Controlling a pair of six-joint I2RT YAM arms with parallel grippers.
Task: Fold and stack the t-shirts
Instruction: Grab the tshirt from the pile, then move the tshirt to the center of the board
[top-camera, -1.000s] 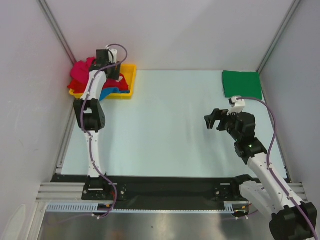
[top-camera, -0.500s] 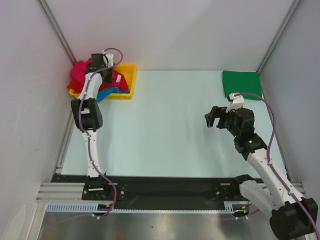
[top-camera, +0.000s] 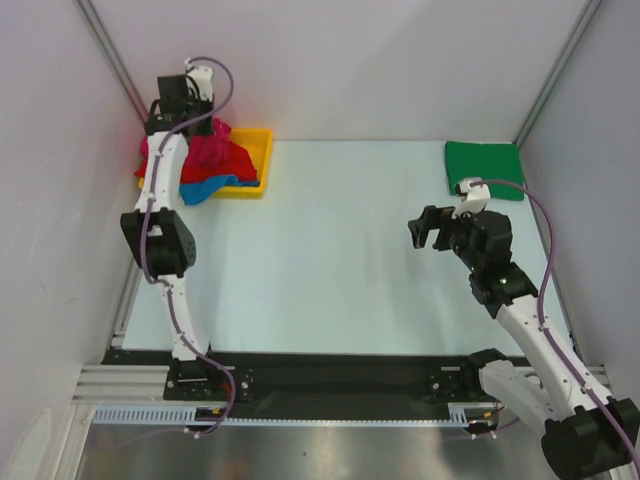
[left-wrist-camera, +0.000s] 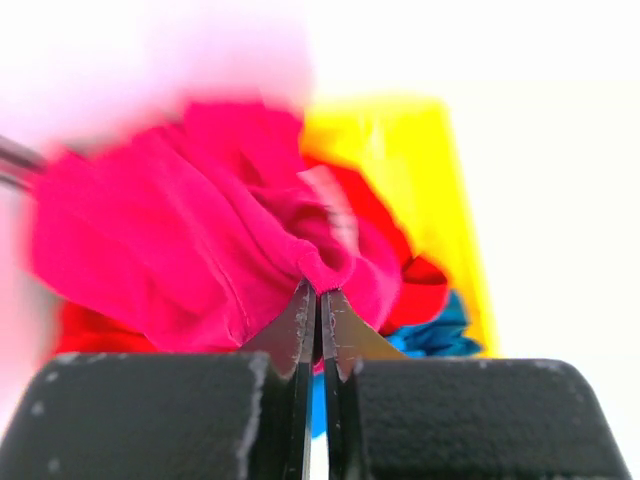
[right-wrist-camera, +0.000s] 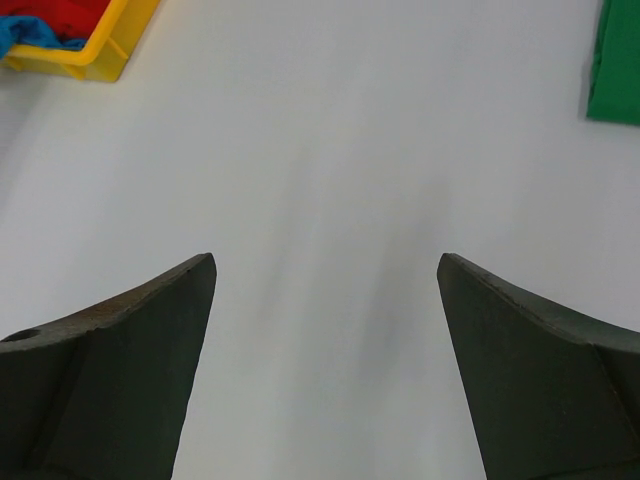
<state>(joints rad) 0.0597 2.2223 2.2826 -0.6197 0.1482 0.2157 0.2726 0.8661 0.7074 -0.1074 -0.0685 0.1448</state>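
Several crumpled t-shirts fill the yellow tray (top-camera: 260, 150) at the back left. The magenta-pink t-shirt (left-wrist-camera: 180, 240) lies on top, and my left gripper (left-wrist-camera: 318, 292) is shut on a fold of it, holding that fold up above the tray. Under it show a red t-shirt (left-wrist-camera: 425, 285) and a blue t-shirt (left-wrist-camera: 445, 335). From above, the pink cloth (top-camera: 212, 152) hangs stretched under the left wrist. A green t-shirt (top-camera: 484, 168) lies folded flat at the back right. My right gripper (top-camera: 428, 228) hovers open over bare table, holding nothing.
White walls close the table on the left, back and right, and the left wrist is close to the back-left corner. In the right wrist view the tray's corner (right-wrist-camera: 100, 45) is at the upper left and the green cloth's edge (right-wrist-camera: 615, 60) at the upper right.
My left gripper has shut on the magenta-pink t-shirt and moved up and back toward the left corner, drawing the cloth up out of the tray. The right arm has barely shifted.
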